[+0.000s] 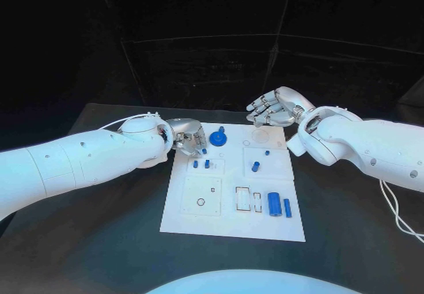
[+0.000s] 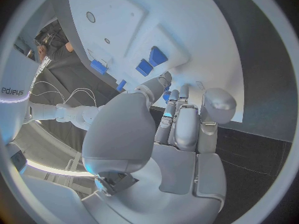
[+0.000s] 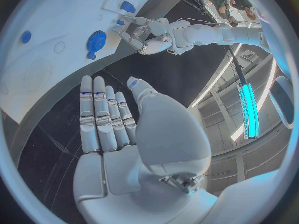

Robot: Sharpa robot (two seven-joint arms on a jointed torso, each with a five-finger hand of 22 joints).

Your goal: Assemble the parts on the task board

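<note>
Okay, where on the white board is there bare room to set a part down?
On the task board, the strip along the near edge is bare. The far-left corner is crowded: the left hand, the blue gear and small blue pegs.

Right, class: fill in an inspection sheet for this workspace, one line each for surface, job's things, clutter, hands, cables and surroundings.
Surface: black table; nothing seen spilled on it.
Job's things: white task board in the middle of the table. Blue gear near its far left corner; small blue parts just nearer; a blue peg at mid-board; blue cylinder near the right edge.
Clutter: nothing seen.
Hands: left hand at the board's far left edge, fingers curled; whether it pinches a part cannot be told. Right hand open beyond the far right corner, holding nothing.
Cables: white cable hangs by the right arm; thin white wire at the left wrist.
Surroundings: dark backdrop.
</note>
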